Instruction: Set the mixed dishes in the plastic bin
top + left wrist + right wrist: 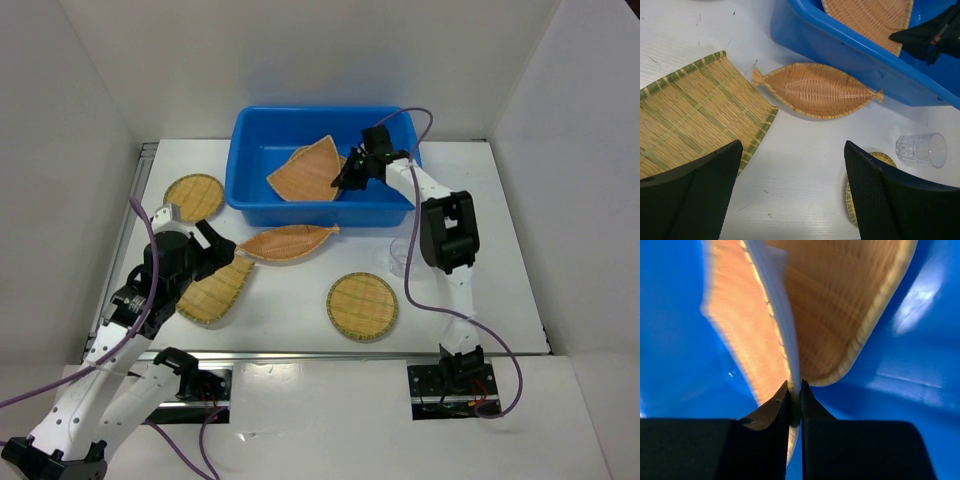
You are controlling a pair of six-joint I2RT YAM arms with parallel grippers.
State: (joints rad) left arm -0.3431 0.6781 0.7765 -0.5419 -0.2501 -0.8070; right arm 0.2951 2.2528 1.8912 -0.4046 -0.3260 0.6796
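"Blue bin [320, 212] first: where's the dish you're carrying?"

"Inside it. My right tool [795, 405] is clamped on the rim of a woven tray [310, 172], which sits tilted in the bin with its gripped edge raised, not lying flat."

"And your other tool?"

"My left tool [792, 145] hangs over the desk [290, 320] with its fingers wide apart, holding nothing. Below it are the square tray [690, 120] and the leaf tray [817, 90], with the cup [920, 149] further off."

"What worries you?"

"Letting go from this tilt. I think the tray could slide and end up propped against a wall, stealing room from the dishes to come. And if I pull away before my fingers part fully, the weave may snag and come up with me."

"And on the left side?"

"Flat trays offer little edge to pinch, so a shallow bite would skid one across the desk. The leaf tray lies just beside the bin's front wall, where a push could jam it. The cup is clear and looks light, so a brush from either arm could knock it rolling."
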